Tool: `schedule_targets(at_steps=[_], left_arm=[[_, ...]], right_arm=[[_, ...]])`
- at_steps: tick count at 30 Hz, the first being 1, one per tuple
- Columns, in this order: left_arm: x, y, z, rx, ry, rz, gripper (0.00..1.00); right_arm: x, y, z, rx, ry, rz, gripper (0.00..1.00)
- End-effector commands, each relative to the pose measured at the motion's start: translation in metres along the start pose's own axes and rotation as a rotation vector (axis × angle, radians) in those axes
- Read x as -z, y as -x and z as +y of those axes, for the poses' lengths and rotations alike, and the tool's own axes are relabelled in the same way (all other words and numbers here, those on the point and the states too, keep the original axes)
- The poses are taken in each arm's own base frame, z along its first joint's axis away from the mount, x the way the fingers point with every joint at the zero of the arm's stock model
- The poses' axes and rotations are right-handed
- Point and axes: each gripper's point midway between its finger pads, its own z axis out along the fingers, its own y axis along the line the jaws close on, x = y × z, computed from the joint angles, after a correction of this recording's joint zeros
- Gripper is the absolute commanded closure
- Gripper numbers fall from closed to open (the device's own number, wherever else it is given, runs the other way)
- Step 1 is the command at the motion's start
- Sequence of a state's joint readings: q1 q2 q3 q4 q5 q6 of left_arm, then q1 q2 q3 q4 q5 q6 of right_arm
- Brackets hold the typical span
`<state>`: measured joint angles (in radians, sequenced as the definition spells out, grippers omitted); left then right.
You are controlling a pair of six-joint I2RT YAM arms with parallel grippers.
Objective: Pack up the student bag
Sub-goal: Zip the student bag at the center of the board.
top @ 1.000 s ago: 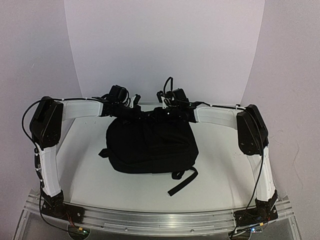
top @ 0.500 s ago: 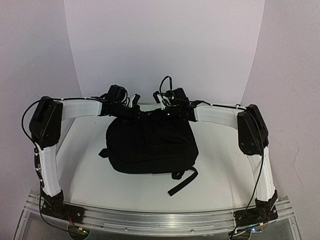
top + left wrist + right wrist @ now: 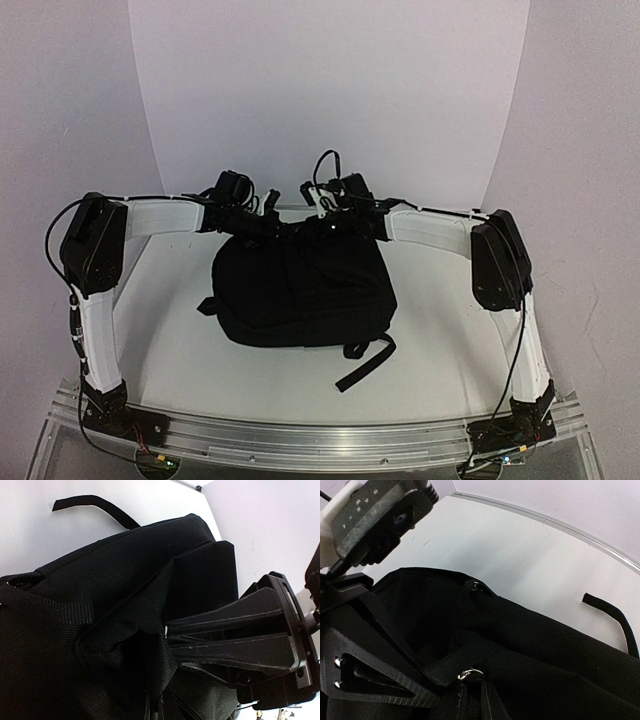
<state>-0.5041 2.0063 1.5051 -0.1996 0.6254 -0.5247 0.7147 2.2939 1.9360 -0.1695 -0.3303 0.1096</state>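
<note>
The student bag [image 3: 300, 290] is a large black backpack lying flat in the middle of the white table. Both grippers sit at its far top edge. My left gripper [image 3: 272, 222] is shut on a bunched fold of the bag's fabric [image 3: 75, 630]; its fingers meet in that fold [image 3: 167, 640]. My right gripper [image 3: 325, 225] is closed into the fabric by a small metal zipper ring [image 3: 469, 673]. Both of its fingertips show.
A loose black strap [image 3: 365, 362] trails off the bag's near right corner toward the front. The left arm's wrist [image 3: 380, 515] is just left of my right gripper. The table's curved white backdrop rises just behind the bag's top edge.
My right gripper has shifted slightly left along the bag's top edge and its jaws have closed. The left gripper and the bag have stayed put.
</note>
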Motion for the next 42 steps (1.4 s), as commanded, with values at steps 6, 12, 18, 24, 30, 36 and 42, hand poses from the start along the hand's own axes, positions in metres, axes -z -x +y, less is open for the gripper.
schedule_targets(at_steps=[6, 12, 18, 24, 30, 36, 42], left_arm=[[0.002, 0.011, -0.013, -0.034, -0.035, -0.014, 1.0], [0.016, 0.017, -0.018, -0.058, -0.011, -0.047, 0.77], [0.033, 0.031, -0.025, -0.08, 0.014, -0.109, 0.51], [0.023, 0.039, -0.017, -0.038, 0.016, -0.106, 0.42], [0.012, 0.045, -0.016, -0.03, -0.005, -0.097, 0.32], [-0.002, 0.047, -0.002, -0.016, 0.025, -0.068, 0.37], [-0.008, 0.046, 0.007, -0.007, 0.044, -0.065, 0.74]], right_arm=[[-0.006, 0.006, 0.013, 0.034, 0.03, -0.014, 1.0], [0.018, 0.022, 0.03, 0.025, 0.086, -0.042, 1.0], [0.045, 0.029, 0.051, 0.012, 0.168, -0.055, 1.0], [0.058, 0.025, 0.063, -0.001, 0.192, -0.062, 1.0], [0.059, 0.015, 0.07, -0.006, 0.199, -0.045, 1.0], [0.066, 0.017, 0.067, -0.008, 0.15, -0.059, 1.0], [0.087, 0.009, 0.075, -0.015, 0.136, -0.056, 1.0]])
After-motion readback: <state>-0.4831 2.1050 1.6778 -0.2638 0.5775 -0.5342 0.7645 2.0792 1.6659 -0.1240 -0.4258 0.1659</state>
